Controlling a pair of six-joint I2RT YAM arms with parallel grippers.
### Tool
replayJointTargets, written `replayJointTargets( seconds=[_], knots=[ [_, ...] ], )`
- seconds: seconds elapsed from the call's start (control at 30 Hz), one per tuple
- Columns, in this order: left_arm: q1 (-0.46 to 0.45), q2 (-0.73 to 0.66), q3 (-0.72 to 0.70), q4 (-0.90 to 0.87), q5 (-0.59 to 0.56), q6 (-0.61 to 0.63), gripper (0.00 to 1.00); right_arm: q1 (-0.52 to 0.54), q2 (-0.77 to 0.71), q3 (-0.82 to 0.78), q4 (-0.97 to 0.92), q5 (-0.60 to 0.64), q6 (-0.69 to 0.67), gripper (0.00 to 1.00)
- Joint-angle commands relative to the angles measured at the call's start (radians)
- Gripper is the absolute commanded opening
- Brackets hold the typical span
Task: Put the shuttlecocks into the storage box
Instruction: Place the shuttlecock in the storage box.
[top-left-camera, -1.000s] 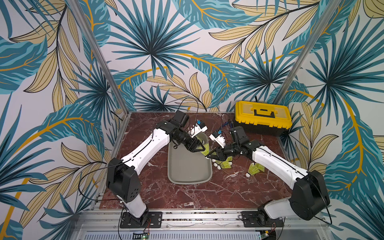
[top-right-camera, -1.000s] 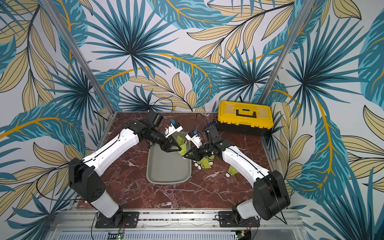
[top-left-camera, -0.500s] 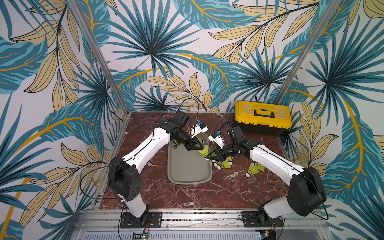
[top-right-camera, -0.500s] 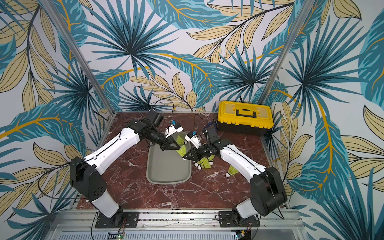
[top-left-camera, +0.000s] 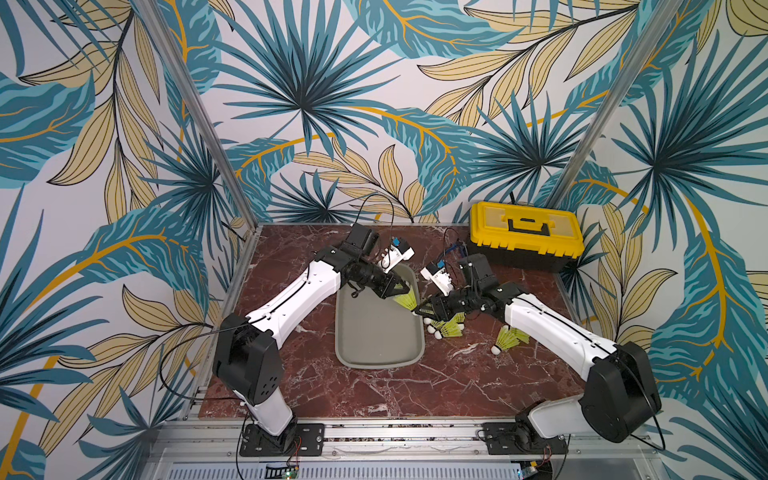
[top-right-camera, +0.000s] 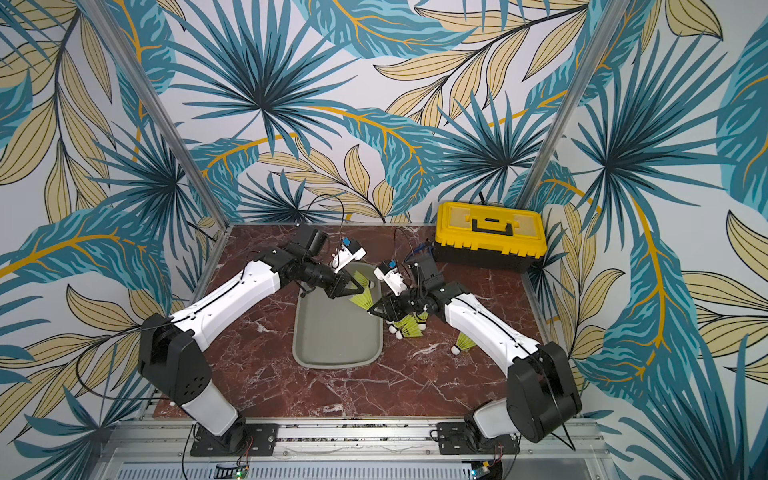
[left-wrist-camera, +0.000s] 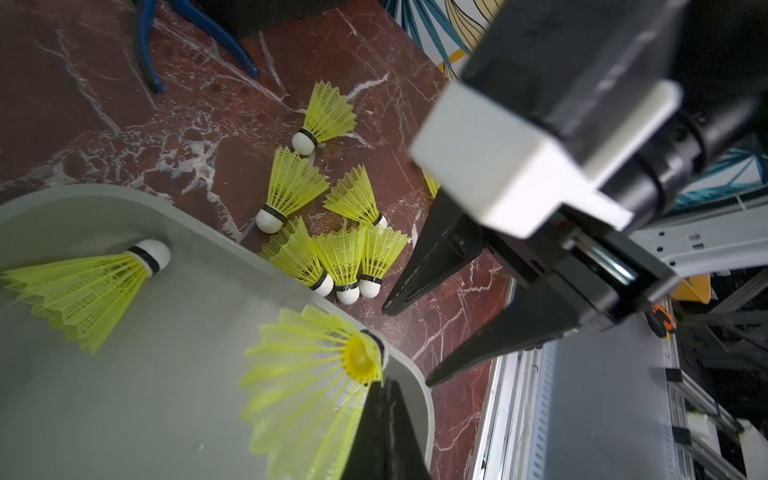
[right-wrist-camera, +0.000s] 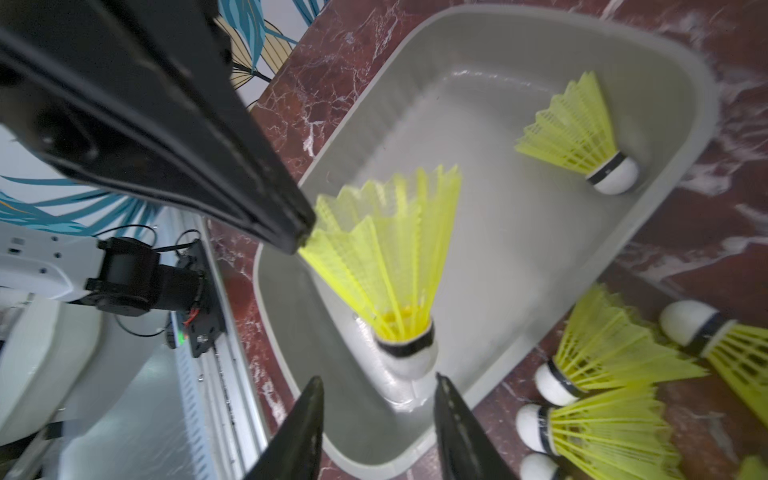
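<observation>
Red-brown marble covers the bench (top-left-camera: 374, 395), with the grey storage box (top-left-camera: 374, 336) at its middle, long sides running toward the far edge. My left claw (left-wrist-camera: 384, 399) is pressed together on the skirt rim of one shuttlecock (right-wrist-camera: 390, 257). It hangs tip-down over the box's long right side, its white tip right at the right-hand rim. My right claw (right-wrist-camera: 379, 379) stands spread, a jaw on either side of that tip and, as far as I can tell, touching nothing. Another shuttlecock (right-wrist-camera: 582, 137) lies inside the box near the far end wall. A cluster of shuttlecocks (left-wrist-camera: 332, 249) lies on the bench just beside the box's right rim, and two shuttlecocks lie together nearer the bench's right edge. I judge this a drop from a thin pinch on springy plastic. I would pull the right claw clear of the tip first, carry the left inward over bare box floor, lower it close, and only then part the jaws. Released where it hangs, the tip could strike the rim and tumble out toward the cluster.
</observation>
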Motion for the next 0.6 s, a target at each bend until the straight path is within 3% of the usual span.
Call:
replayJointTargets(
  seconds=[0.0, 0.3, 0.57],
  knots=[
    [-0.004, -0.052, -0.076, 0.193, -0.069, -0.173, 0.00, 0.005, -0.079, -0.074, 0.116, 0.167, 0.051, 0.55],
    [-0.003, -0.125, -0.347, 0.580, -0.295, -0.616, 0.00, 0.004, -0.260, -0.213, 0.206, 0.476, 0.139, 0.59],
    [-0.016, -0.077, -0.459, 0.747, -0.400, -0.782, 0.00, 0.004, -0.375, -0.282, 0.235, 0.571, 0.199, 0.59]
  ],
)
